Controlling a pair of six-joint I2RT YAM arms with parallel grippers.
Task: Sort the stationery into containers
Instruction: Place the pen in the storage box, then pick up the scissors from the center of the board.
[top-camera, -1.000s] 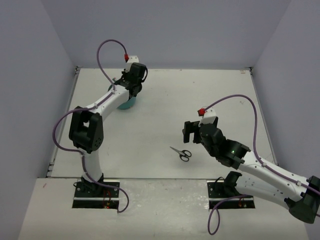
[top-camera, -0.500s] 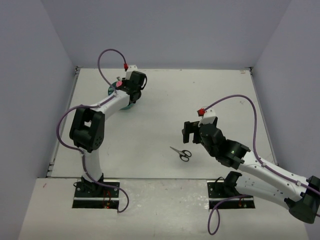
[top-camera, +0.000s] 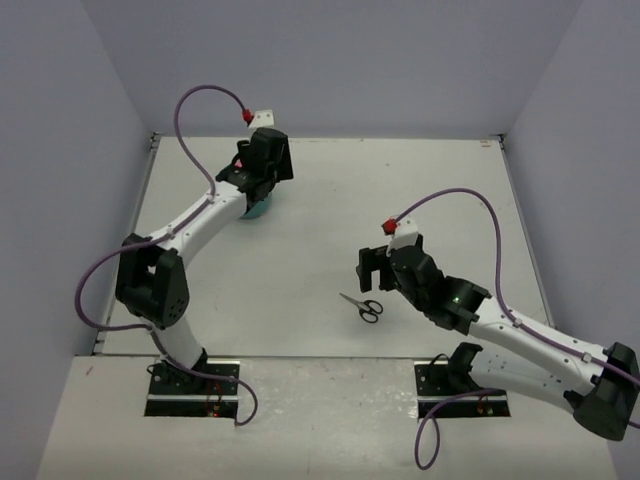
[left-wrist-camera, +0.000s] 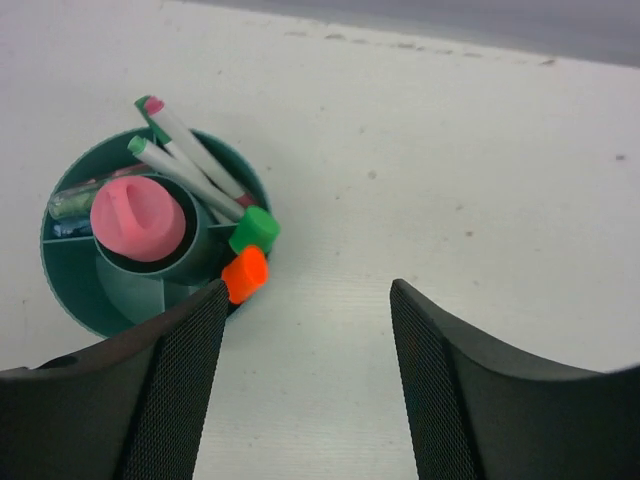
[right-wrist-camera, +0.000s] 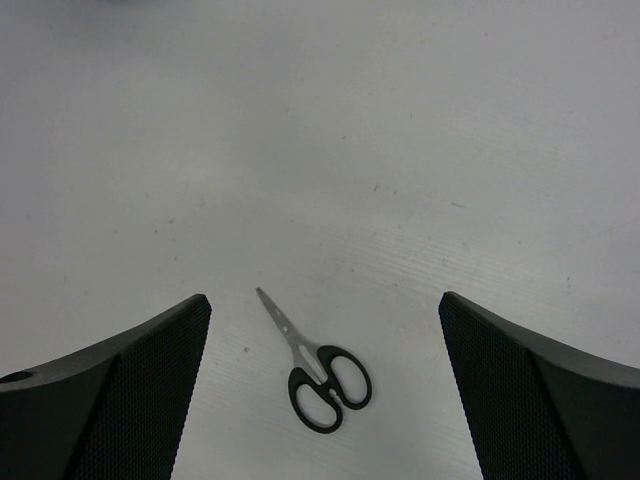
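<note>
The table (top-camera: 330, 190) carried only two groups of task items. The teal desk organizer (left-wrist-camera: 68, 297) stood at the far left. One pair of small black-handled scissors (right-wrist-camera: 314, 369) lay flat on the near side, right of centre, well apart from the organizer.

The left pincer (left-wrist-camera: 308, 290) hung above the table just beside the organizer's rim, its jaws parted and nothing between them. The right pincer (right-wrist-camera: 322, 300) was spread wide and empty, poised over the scissors without touching them.

Inside the organizer, the pink roll (left-wrist-camera: 137, 217) sat in the central cup. Thin white pens (left-wrist-camera: 190, 160) leaned out of a far compartment. An orange-capped marker (left-wrist-camera: 245, 273) and a green-capped marker (left-wrist-camera: 254, 229) stood at the rim nearest the left pincer.

The scissors were the only item observed outside the organizer. The right arm was plainly the nearer; the left was far across the table. In the right wrist view they lay between the two fingers, slightly toward the camera side of the fingertip line. Their long axis ran diagonally, with the closed blades pointing away and to the left and the finger loops nearer and to the right.

In my judgement, a short descent would bring the pincer onto them, and turning the wrist square to that diagonal would give a firmer hold.
</note>
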